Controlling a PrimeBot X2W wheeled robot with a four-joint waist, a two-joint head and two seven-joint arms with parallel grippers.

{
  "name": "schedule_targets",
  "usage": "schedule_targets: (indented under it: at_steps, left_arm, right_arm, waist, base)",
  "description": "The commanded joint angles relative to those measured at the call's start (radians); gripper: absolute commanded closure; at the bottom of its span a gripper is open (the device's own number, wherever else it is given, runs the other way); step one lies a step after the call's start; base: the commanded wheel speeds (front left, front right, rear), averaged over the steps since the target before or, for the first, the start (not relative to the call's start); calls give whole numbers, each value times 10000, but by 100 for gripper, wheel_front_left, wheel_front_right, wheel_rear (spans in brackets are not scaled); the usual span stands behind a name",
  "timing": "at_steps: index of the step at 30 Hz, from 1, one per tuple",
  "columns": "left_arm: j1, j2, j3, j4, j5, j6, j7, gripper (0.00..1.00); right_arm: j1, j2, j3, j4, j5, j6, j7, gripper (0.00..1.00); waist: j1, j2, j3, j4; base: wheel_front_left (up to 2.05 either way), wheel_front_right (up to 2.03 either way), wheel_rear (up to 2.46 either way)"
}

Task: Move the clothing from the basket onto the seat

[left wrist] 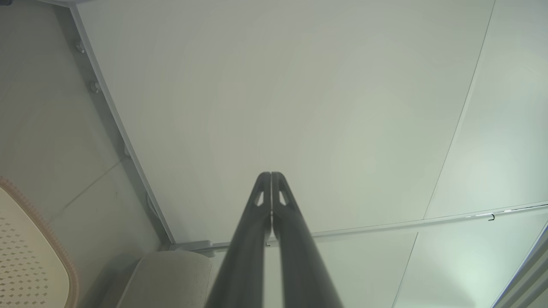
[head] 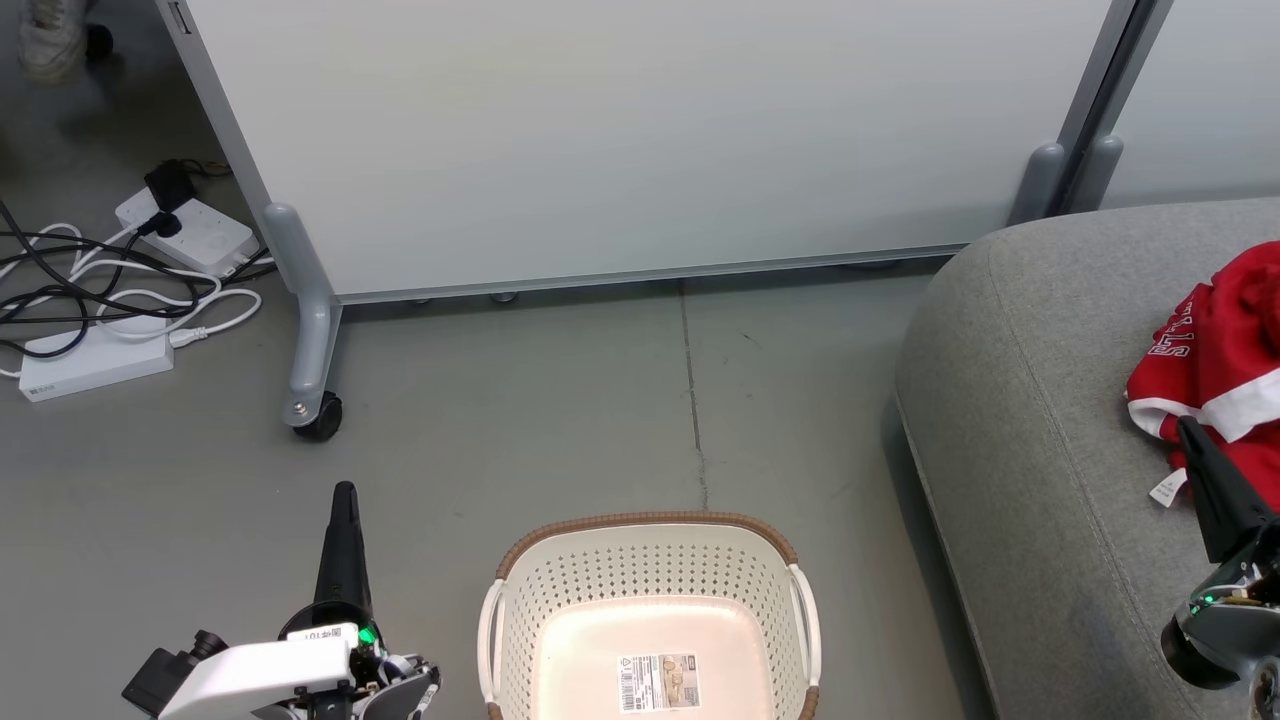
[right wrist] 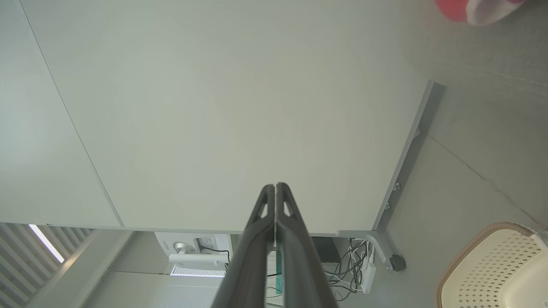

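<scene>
Red clothing (head: 1220, 370) with white trim and a small white tag lies on the grey seat (head: 1030, 420) at the right; a red and white edge of the clothing (right wrist: 475, 8) shows at the top right of the right wrist view. The cream basket (head: 650, 570) with a brown rim stands on the floor at bottom centre, with only a label sticker on its base. My left gripper (head: 345, 490) is shut, left of the basket, pointing level at the partition. My right gripper (head: 1187, 425) is shut, its tip just below the clothing over the seat. Both wrist views show fingers pressed together (left wrist: 271, 175) (right wrist: 275, 186).
A white wheeled partition panel (head: 640, 140) stands behind the basket, its caster (head: 318, 415) at left. Power strips and tangled cables (head: 120, 280) lie on the floor at far left. A person's shoe (head: 50, 40) is at the top left corner.
</scene>
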Motion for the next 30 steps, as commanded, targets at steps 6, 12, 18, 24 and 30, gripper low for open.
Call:
schedule_targets:
  at_steps: [6, 12, 18, 24, 30]
  left_arm:
    - [-155, 29, 17, -32, -12, -47, 14, 100]
    - [-155, 29, 16, -33, -12, -47, 14, 100]
    - [-155, 29, 16, -32, -13, -47, 13, 100]
    - [-154, 29, 15, -32, -13, -47, 13, 100]
    - [-154, 29, 17, -33, -13, -47, 12, 100]
  right_arm:
    - [-73, -76, -20, 3, 29, 25, 55, 100]
    - [-74, -72, -24, 3, 25, 25, 59, 100]
    - [-75, -70, -29, 2, 20, 25, 63, 100]
    - [-77, -67, -30, 2, 15, 25, 65, 100]
    - [-78, -64, -32, 2, 10, 25, 69, 100]
  waist:
    - [-1, 0, 0, 0]
    - [-1, 0, 0, 0]
    - [-1, 0, 0, 0]
    - [-1, 0, 0, 0]
    - [-1, 0, 0, 0]
  base:
    - [0, 0, 0]
    - [0, 0, 0]
    - [0, 0, 0]
    - [0, 0, 0]
    - [0, 0, 0]
